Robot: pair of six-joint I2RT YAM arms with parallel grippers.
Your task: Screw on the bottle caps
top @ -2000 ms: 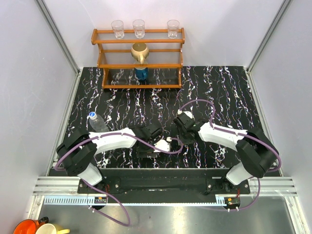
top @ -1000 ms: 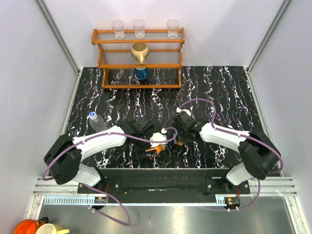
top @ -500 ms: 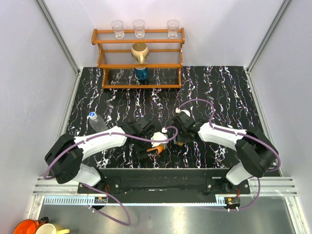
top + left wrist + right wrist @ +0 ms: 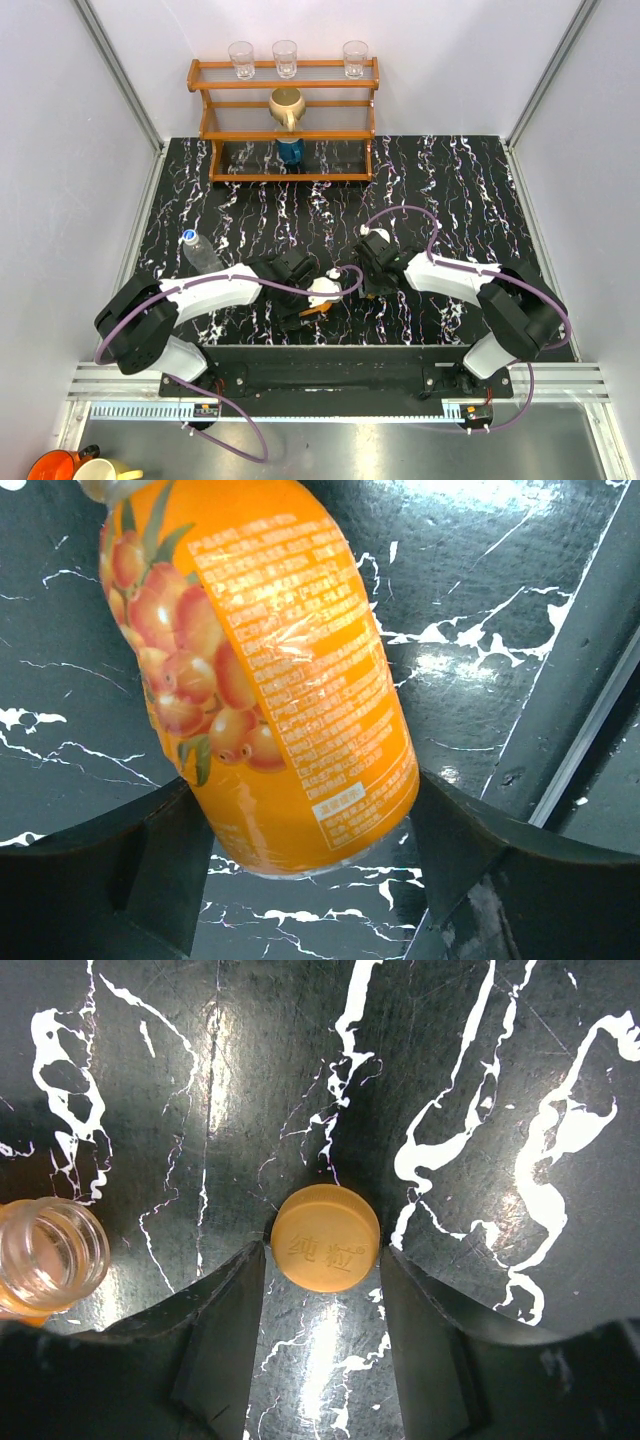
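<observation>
Jaws of the left gripper [image 4: 310,805] are clamped on the lower end of the orange bottle [image 4: 270,660], one dark finger pressed to each side, with the bottle slanting away from the wrist camera above the table [image 4: 520,600]. Its shiny plastic label is orange and carries a picture of clustered orange berries with green leaves, beside blocks of fine white print that are too small to read. Jaws of the right gripper [image 4: 325,1260] stand on either side of the orange cap [image 4: 325,1237], their inner edges right against its rim. Whether they press it or only frame it I cannot tell. That cap is a small, flat, round disc, matte orange and smooth on top. It lies face up on the black, white-veined table, and two Chinese characters are pressed into its face. Just left of it in the right wrist view is the bottle's open mouth [image 4: 50,1250], a clear threaded neck with no cap on it. Seen from above, a clear bottle [image 4: 203,255] stands near the table's left edge, well apart from both grippers, with the white cap [image 4: 188,237], blue at the rim, on top.
</observation>
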